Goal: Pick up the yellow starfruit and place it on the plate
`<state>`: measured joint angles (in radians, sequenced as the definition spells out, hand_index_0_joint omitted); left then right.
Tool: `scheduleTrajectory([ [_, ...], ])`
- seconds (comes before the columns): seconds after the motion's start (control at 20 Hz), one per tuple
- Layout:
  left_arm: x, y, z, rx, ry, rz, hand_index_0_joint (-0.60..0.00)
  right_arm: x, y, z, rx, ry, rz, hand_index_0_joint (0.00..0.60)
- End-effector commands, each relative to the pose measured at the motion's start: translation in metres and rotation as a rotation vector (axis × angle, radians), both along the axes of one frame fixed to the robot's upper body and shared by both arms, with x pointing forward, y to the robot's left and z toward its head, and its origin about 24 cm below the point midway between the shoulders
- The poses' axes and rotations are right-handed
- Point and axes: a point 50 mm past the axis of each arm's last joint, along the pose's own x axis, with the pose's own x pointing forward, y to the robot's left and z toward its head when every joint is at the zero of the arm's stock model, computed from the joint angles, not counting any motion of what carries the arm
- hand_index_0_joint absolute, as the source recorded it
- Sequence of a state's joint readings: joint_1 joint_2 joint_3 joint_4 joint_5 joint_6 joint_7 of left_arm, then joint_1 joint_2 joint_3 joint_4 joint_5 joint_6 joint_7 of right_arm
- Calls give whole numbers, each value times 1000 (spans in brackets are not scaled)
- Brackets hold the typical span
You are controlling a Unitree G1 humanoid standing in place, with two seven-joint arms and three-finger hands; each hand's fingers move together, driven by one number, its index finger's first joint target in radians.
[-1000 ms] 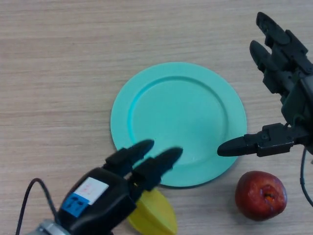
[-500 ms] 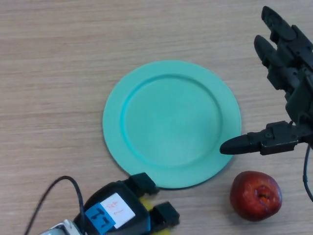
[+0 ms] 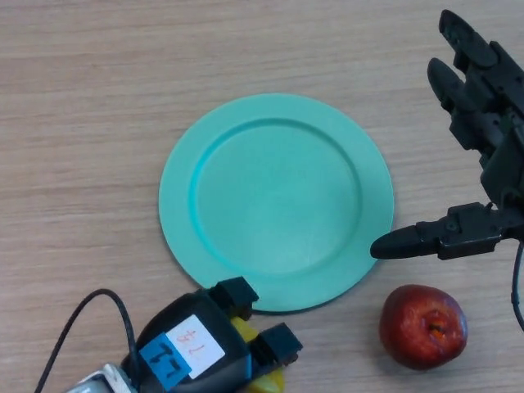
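1. A pale wood-grain table (image 3: 90, 123) fills the head view, its grain running side to side.
2. At the bottom edge, left of centre, the left hand (image 3: 201, 348) reaches down over the yellow starfruit (image 3: 264, 381), its fingers curled over the top of the fruit and closed on it. A white label and a blue label sit on the back of the hand.
3. Only slivers of the starfruit show: a yellow patch between the curled fingers and a lobe beneath them at the frame's bottom edge. So much of it is covered that neither its long axis nor the way it points can be told.
4. The fruit sits on the table just below the near rim of the plate (image 3: 176, 176), off the plate itself, with the hand's upper finger close to that rim.
5. The teal plate lies flat at the middle of the table, round and bare.
6. At the right edge the right hand (image 3: 483, 139) hovers spread wide, fingers straight toward the top of the frame and thumb pointing left toward the plate's rim, holding nothing.
7. Below that thumb, right of the plate, a red apple (image 3: 422, 326) rests on the table, apart from both hands.
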<state>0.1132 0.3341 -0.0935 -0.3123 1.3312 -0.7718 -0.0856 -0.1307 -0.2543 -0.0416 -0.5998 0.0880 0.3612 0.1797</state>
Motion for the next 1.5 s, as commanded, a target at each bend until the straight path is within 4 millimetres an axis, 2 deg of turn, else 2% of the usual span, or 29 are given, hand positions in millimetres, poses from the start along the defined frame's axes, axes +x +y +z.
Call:
scheduleTrajectory([
  [0.05,-1,8,37,-105,-90,-20,-600,-10,-5,30,14,-200,2,0],
  [0.1,-2,9,45,-167,5,-11,-600,-9,-5,31,3,-203,2,0],
  [0.15,2,11,48,-189,-14,5,-600,-9,-5,31,2,-202,4,0],
  [0.25,22,16,55,-217,-177,62,-600,-8,-3,30,5,-197,9,0],
  [0.3,36,16,65,-324,-262,101,-600,-8,-3,31,-4,-202,9,0],
  [0.4,52,17,73,-441,-338,129,-600,-8,-2,30,0,-199,15,0],
  [0.55,75,15,76,-505,-364,145,-600,-9,-2,30,-4,-200,14,0],
  [0.7,95,7,70,-533,-279,164,-600,-10,-3,31,2,-210,14,0],
  [0.9,106,-5,55,-502,-22,203,-600,-12,-5,33,4,-215,9,0],
  [1.0,108,-6,52,-452,42,228,-600,-12,-6,32,5,-221,3,0],
  [1.1,110,-2,58,-508,46,263,-600,-11,-7,31,-2,-222,0,0],
  [1.15,110,-3,58,-512,47,264,-550,-11,-7,30,-5,-221,-2,0],
  [1.2,110,-2,58,-513,51,266,-400,-11,-7,30,-4,-220,-1,0],
  [1.25,110,-2,57,-513,57,269,-300,-11,-7,30,-4,-219,-2,0],
  [1.3,110,-1,56,-515,69,277,-150,-10,-7,30,-4,-216,-2,0],
  [1.35,109,0,57,-520,71,284,-50,-10,-7,29,-3,-211,-1,0],
  [1.4,110,2,60,-536,52,291,0,-9,-6,28,-4,-206,1,0],
  [1.5,109,3,64,-578,22,297,0,-8,-6,29,-6,-204,3,0],
])
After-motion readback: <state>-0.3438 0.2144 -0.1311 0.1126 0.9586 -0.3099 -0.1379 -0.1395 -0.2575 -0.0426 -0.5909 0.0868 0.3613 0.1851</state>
